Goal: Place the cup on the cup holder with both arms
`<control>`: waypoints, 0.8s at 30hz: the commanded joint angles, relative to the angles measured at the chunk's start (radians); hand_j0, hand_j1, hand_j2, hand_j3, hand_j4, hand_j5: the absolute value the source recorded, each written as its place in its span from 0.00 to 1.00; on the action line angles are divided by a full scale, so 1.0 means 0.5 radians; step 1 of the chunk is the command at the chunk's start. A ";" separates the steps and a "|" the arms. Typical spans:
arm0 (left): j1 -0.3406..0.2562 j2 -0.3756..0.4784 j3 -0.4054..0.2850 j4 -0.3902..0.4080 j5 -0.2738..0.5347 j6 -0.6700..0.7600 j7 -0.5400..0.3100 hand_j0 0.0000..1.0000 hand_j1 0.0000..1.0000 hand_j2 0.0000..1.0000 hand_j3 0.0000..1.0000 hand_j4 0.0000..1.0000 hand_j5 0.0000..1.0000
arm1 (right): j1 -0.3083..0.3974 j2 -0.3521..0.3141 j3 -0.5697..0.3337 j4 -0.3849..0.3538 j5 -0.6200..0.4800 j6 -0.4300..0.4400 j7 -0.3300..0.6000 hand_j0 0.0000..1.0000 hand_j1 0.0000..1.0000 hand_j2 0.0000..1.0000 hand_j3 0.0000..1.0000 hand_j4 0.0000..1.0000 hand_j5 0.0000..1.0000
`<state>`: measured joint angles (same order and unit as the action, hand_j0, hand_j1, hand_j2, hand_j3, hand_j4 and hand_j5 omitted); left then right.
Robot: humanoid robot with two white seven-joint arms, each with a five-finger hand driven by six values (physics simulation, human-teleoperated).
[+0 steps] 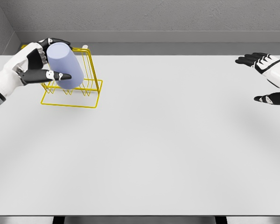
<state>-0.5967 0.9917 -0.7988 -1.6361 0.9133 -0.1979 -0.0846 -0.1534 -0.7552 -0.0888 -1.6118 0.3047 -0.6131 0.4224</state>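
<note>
One cup (64, 65) clamped in left robot hand (41, 65), over yellow holder (79, 91)

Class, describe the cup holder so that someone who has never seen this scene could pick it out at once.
Start at the white table and look to its far left corner. There stands the cup holder, a rack of thin yellow wire, partly hidden by the lavender cup in the left hand. It is the only yellow thing here.
</note>
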 commanded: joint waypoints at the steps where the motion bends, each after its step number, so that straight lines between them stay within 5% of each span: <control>1: 0.000 -0.008 0.002 0.011 0.005 0.000 0.000 0.64 0.64 0.64 0.64 0.64 0.64 | 0.003 -0.002 0.000 -0.001 -0.014 0.004 -0.001 1.00 1.00 1.00 1.00 1.00 1.00; 6: -0.012 -0.023 -0.001 0.035 0.002 0.003 0.000 0.66 0.66 0.66 0.66 0.66 0.66 | 0.003 -0.002 0.000 0.005 -0.014 0.004 -0.001 1.00 1.00 1.00 1.00 1.00 1.00; 12: -0.012 -0.023 -0.004 0.035 -0.010 0.012 -0.003 0.93 0.93 0.93 0.93 0.93 0.93 | 0.003 -0.002 0.000 0.008 -0.014 0.004 -0.001 1.00 1.00 1.00 1.00 1.00 1.00; 24: -0.037 -0.020 -0.007 0.011 -0.016 0.003 -0.003 0.99 0.99 0.99 0.99 0.99 0.99 | 0.003 -0.002 0.000 0.012 -0.014 0.004 -0.001 1.00 1.00 1.00 1.00 1.00 1.00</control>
<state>-0.6167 0.9802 -0.8032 -1.6266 0.9035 -0.1942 -0.0860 -0.1503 -0.7553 -0.0891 -1.6058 0.3048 -0.6131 0.4224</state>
